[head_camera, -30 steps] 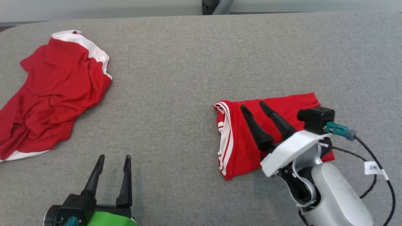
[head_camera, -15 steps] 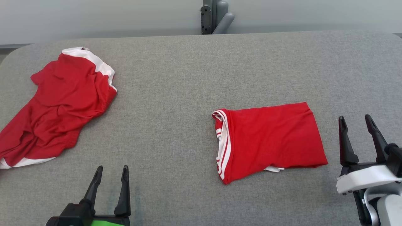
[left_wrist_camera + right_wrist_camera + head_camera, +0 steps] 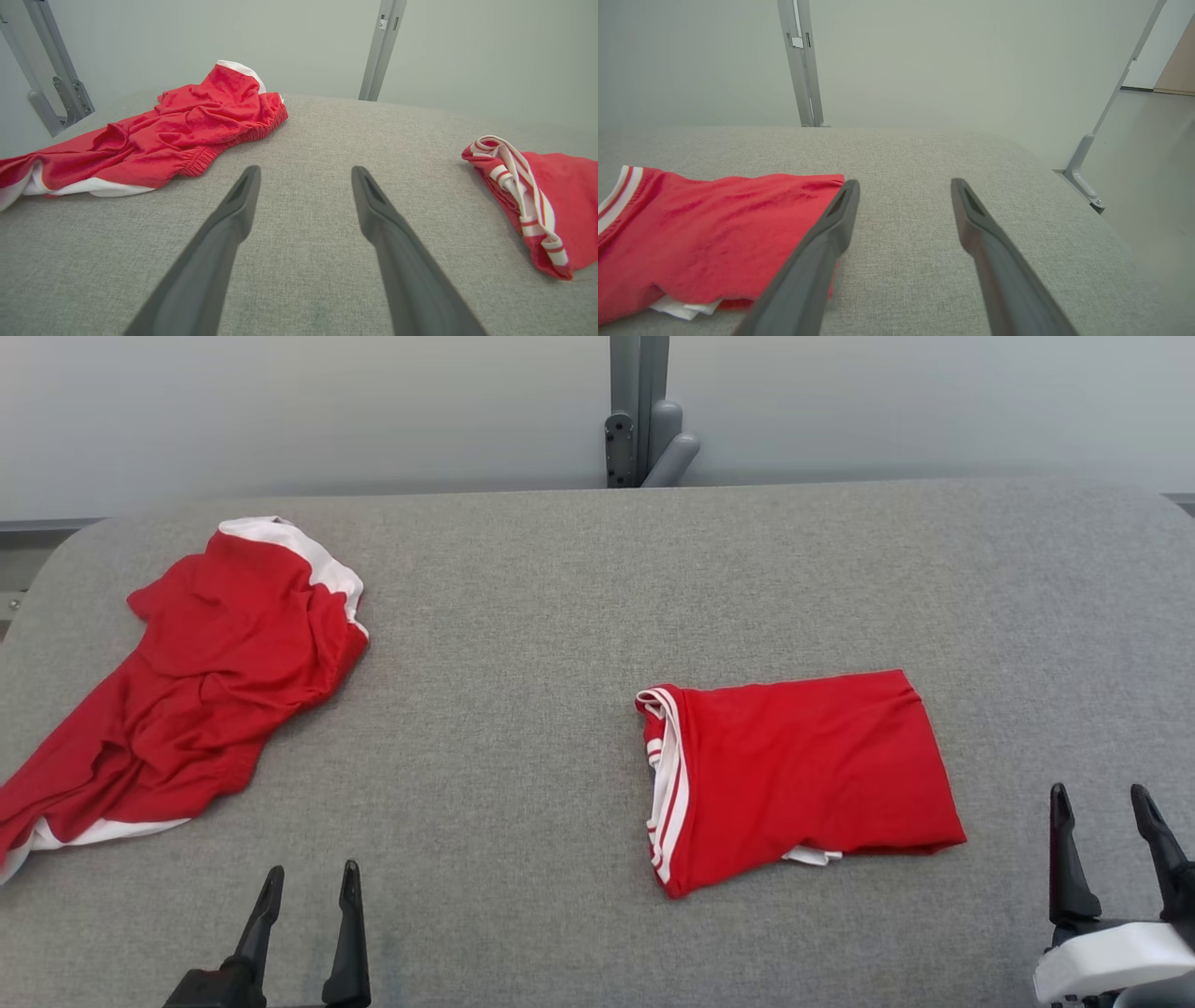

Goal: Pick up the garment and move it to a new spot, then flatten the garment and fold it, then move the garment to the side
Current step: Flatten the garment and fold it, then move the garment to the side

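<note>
A folded red garment [image 3: 798,775] with white-striped trim lies flat on the grey table, right of centre; it also appears at the right edge of the left wrist view [image 3: 546,205] and at the lower left of the right wrist view [image 3: 705,233]. My right gripper [image 3: 1102,803] stands open at the lower right, apart from the garment, nothing between its fingers [image 3: 903,186]. My left gripper [image 3: 310,882] is open at the lower left, empty [image 3: 303,172].
A second red garment [image 3: 196,672] with white edging lies crumpled at the table's far left [image 3: 177,135]. A grey metal post [image 3: 639,415] rises behind the table's far edge. The table's right edge drops off past my right gripper [image 3: 1064,177].
My right gripper has moved away from the folded garment and pulled back to the lower right. The head camera has tilted up, shifting the whole picture down. The garment stays put.
</note>
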Controlling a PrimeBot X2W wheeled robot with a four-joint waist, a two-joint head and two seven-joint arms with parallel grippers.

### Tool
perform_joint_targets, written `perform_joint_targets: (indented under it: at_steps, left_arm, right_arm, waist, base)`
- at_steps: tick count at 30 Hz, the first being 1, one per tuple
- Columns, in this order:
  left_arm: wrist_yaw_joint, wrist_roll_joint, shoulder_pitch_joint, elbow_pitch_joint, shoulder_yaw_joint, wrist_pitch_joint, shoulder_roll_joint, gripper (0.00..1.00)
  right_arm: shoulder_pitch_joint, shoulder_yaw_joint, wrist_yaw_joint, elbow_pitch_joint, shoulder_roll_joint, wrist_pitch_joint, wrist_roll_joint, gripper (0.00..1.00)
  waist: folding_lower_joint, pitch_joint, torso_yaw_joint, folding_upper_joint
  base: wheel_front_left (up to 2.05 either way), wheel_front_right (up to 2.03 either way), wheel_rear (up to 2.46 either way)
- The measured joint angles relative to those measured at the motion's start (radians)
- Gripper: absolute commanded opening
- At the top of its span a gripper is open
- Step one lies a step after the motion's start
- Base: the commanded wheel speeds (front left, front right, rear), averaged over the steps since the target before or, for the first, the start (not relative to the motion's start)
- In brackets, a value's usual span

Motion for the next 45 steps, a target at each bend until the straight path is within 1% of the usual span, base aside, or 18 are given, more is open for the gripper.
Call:
perform_joint_targets:
  at_steps: [5,10,27,30,33,36,38,41,42,45]
  left_arm:
    - [0.007,-0.005,0.015,0.003,-0.001,0.0,0.0,1.0]
    - [0.007,-0.004,0.027,0.006,0.005,0.0,0.0,1.0]
    - [-0.003,0.001,0.027,0.007,0.012,0.0,0.0,1.0]
    - [-0.003,0.001,0.027,0.005,0.013,0.0,0.0,1.0]
    - [-0.003,0.001,0.027,0.002,0.014,0.0,0.0,1.0]
    - [-0.003,0.002,0.026,0.0,0.015,0.0,0.0,1.0]
    - [-0.003,0.003,0.023,0.0,0.016,0.0,0.0,1.0]
    - [-0.007,0.006,0.017,0.0,0.016,0.0,0.0,1.0]
    - [-0.008,0.009,0.014,0.0,0.016,0.0,0.0,1.0]
    - [-0.01,0.01,0.004,0.0,0.012,0.0,0.0,1.0]
  right_arm:
    - [0.049,-0.03,0.0,0.018,0.018,0.0,0.006,1.0]
    - [0.061,-0.038,0.0,0.012,0.03,0.0,0.006,1.0]
    - [0.051,-0.014,0.0,-0.03,0.039,0.0,0.0,1.0]
    - [0.039,-0.012,0.0,-0.029,0.041,0.0,0.017,1.0]
    - [0.008,0.015,0.0,0.0,0.032,0.0,0.054,1.0]
    - [-0.036,0.049,0.0,0.08,0.005,0.0,0.092,1.0]
    - [-0.078,0.079,0.0,0.133,-0.019,0.036,0.114,1.0]
    - [-0.158,0.132,0.0,0.169,-0.051,0.143,0.16,1.0]
    - [-0.204,0.16,0.0,0.185,-0.063,0.222,0.2,1.0]
    - [-0.262,0.168,0.0,0.22,-0.073,0.334,0.239,1.0]
  waist:
    - [0.0,-0.031,0.006,0.0]
    - [0.0,-0.047,0.01,0.0]
    - [0.0,-0.03,0.008,0.0]
    - [0.0,-0.027,0.007,0.0]
    - [0.0,-0.023,0.005,0.0]
    - [0.0,-0.017,0.001,0.0]
    - [0.0,-0.012,-0.001,0.0]
    - [0.0,-0.004,-0.004,0.0]
    - [0.0,0.003,-0.006,0.0]
    - [0.0,0.017,-0.007,0.0]
  base:
    - [0.0,0.0,0.0]
    - [0.0,0.0,0.0]
    - [0.0,0.0,0.0]
    - [0.0,0.0,0.0]
    - [0.0,0.0,0.0]
    - [0.0,0.0,0.0]
    - [0.0,0.0,0.0]
    - [0.0,0.0,0.0]
    - [0.0,0.0,0.0]
    - [0.0,0.0,0.0]
